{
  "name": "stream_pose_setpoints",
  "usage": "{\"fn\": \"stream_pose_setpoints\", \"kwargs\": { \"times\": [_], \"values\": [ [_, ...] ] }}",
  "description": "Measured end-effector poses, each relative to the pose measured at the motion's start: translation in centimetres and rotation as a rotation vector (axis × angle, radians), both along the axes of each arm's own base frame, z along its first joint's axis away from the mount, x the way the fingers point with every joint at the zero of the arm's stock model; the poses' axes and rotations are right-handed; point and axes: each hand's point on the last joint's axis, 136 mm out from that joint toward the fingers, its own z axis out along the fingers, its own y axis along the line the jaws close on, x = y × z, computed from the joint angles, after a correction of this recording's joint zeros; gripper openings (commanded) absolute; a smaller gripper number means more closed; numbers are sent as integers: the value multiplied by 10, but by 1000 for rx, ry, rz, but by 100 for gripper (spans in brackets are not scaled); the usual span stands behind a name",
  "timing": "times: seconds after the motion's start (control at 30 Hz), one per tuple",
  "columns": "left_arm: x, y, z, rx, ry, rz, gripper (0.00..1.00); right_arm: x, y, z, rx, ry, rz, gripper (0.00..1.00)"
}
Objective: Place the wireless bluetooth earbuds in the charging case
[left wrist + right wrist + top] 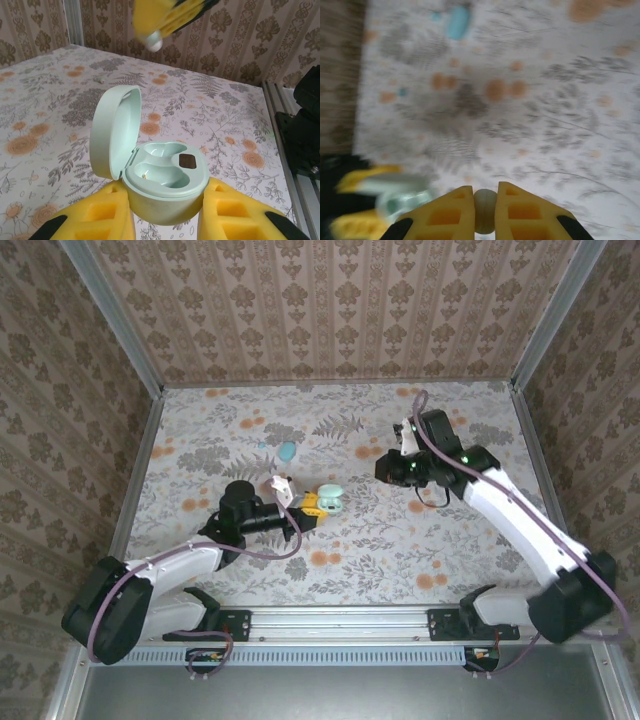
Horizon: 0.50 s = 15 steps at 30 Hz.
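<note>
My left gripper [167,202] [312,504] is shut on the mint-green charging case [165,187] [331,497], one yellow finger on each side. The lid [114,131] stands open to the left, and both wells are empty. My right gripper [485,192] is shut on a small pale earbud [485,211], pinched between its yellow fingers. In the left wrist view, this gripper [159,31] hangs above and beyond the case with the earbud [154,44] at its tips. From above, the right gripper [393,470] is to the right of the case.
A teal-blue oval pebble [287,451] [458,22] lies on the floral table beyond the case, with a tiny light-blue bit [265,443] beside it. Patterned walls and metal rails [130,480] enclose the table. The right arm's base [305,130] stands by the near rail.
</note>
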Motion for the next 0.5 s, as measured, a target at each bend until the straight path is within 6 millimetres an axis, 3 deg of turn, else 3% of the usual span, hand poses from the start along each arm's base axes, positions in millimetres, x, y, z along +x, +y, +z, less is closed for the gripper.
{"fn": "stream_pose_setpoints", "kwargs": {
  "times": [0.1,0.23,0.37,0.5],
  "values": [
    [-1,-1,4,-12,-16,-5,0,-25,25,19,97,-33,40,11],
    [-3,-6,5,-19,-24,-17,0,-41,59,16,148,-19,80,12],
    [-5,-9,8,-30,-28,-18,0,-43,84,7,168,-7,87,12],
    [-5,-10,11,-42,-33,-15,0,-39,97,-2,185,3,65,12]
  ]
}}
